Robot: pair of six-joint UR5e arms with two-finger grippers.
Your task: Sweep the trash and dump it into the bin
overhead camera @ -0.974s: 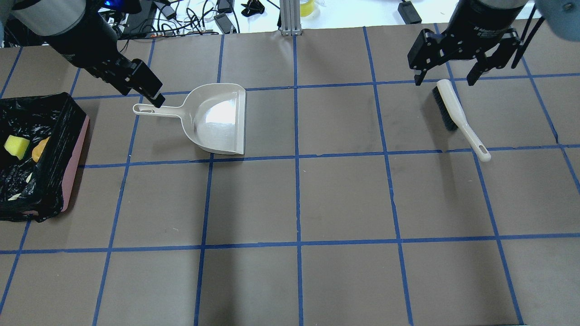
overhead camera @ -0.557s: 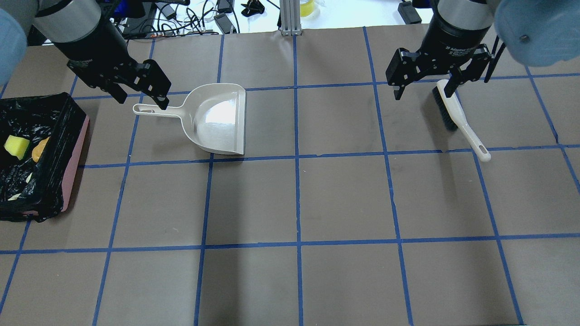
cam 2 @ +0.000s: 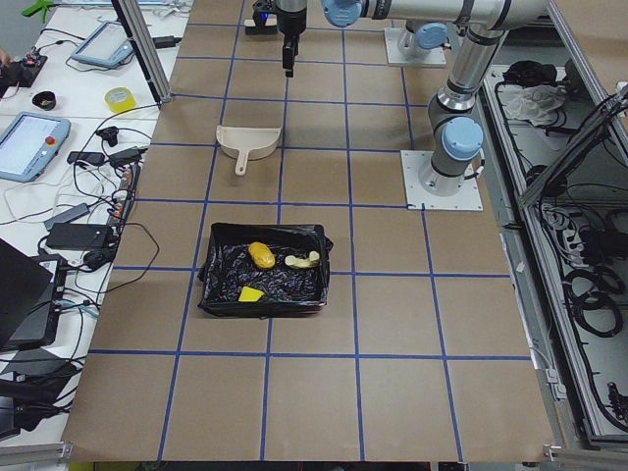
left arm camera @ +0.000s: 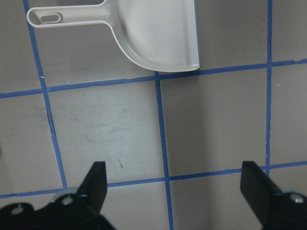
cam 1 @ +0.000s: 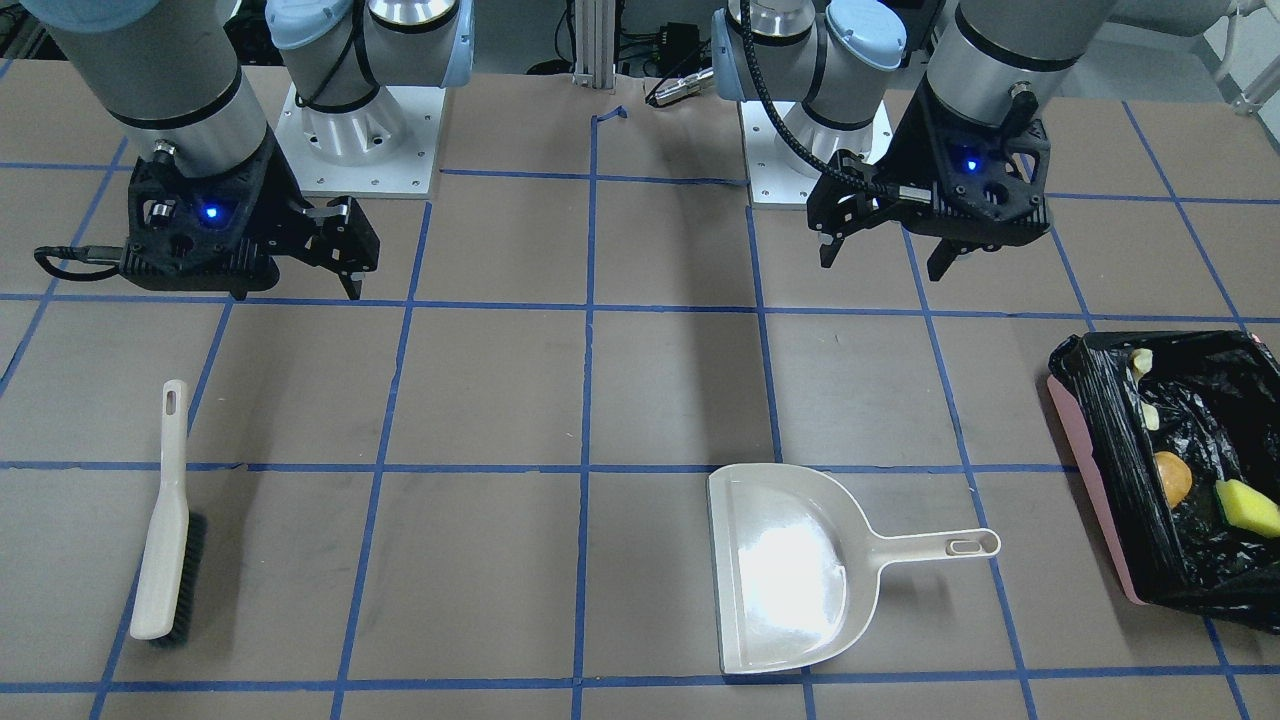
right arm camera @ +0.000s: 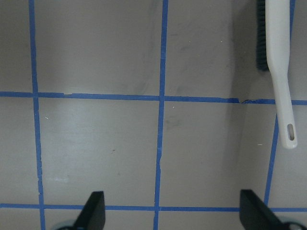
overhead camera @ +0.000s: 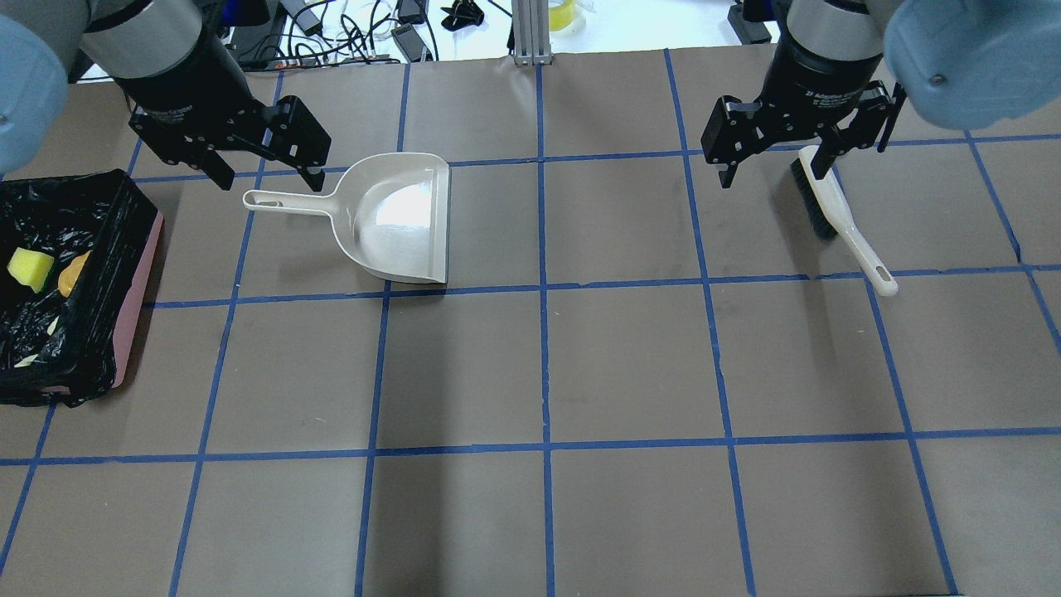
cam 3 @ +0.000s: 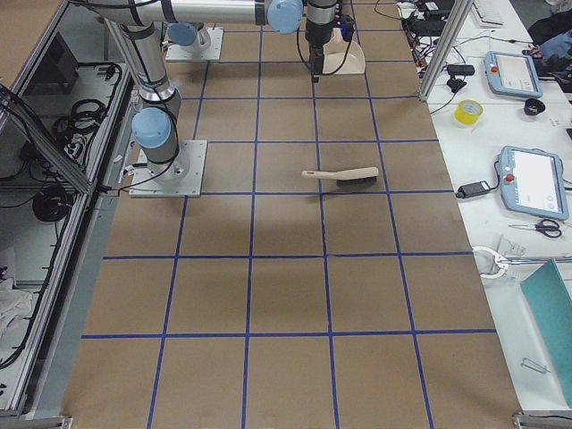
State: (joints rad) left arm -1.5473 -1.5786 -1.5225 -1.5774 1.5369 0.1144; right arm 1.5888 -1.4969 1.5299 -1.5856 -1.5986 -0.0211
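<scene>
A brown table marked into squares by blue tape fills the scene. Beyond its far edge there is a white bench with cables, and an aluminium post stands at the middle.

At the far left edge lies the bin, a pink box lined with a black bag, its long axis running near to far. The trash is inside it: the yellow-green sponge wedge and the bread roll lie side by side, and the pale pastry piece lies close to the roll.

The left gripper hangs right of and farther back than the bin, well apart from it, its jaws spread wide with nothing between them.

Just right of it the off-white dustpan lies flat, its long axis left to right. Its handle points left toward the bin and its mouth faces right.

The right gripper hovers above the table with its fingers apart and empty. The brush lies just to its right. The bristled head is at the far left end and the handle end points near and right.
</scene>
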